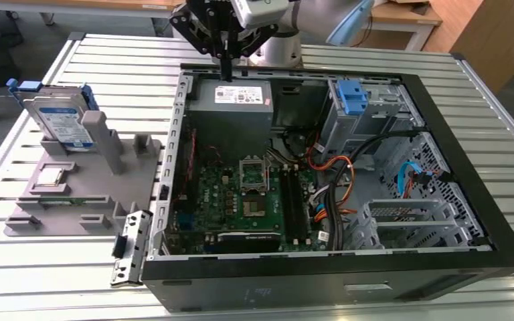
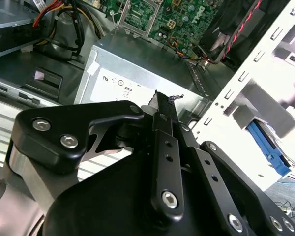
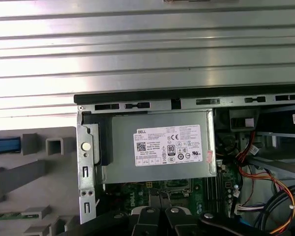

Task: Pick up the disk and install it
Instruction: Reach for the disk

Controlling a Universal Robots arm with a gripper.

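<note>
step in hand: the pick-up, not yet begun (judged from how things lie).

gripper (image 1: 225, 73) hangs over the back edge of the computer case (image 1: 328, 284), just above the power supply (image 1: 230, 97) in the case's back corner. its fingers (image 2: 162, 147) are pressed flat against each other in the second wrist view and taper to one tip in the exterior view. they are closed right up, with nothing held.

the disk (image 1: 61, 115) is outside the case, well apart from it toward the exterior view's left. it stands upright on edge in a slot of the grey holder (image 1: 78, 200), label side showing, blue rails along its edges. only the holder touches it.

inside the case, the drive cage (image 1: 369, 117) with a blue latch (image 1: 351, 97) sits at the back corner opposite the power supply. i cannot tell whether its bay is clear. orange and black cables (image 1: 337, 170) lie in the case just in front of the cage.

judgement:
- install not started; the disk is untouched.
- a grasp calls for the fingers to be spread wider than the disk is thick, and for an approach from above, since the disk stands on edge.
- the grip likely belongs across the flat faces, above the holder's posts, leaving the rails free.
- risk: the disk tilting or catching in its slot on the lift — a straight pull looks safest.
</note>
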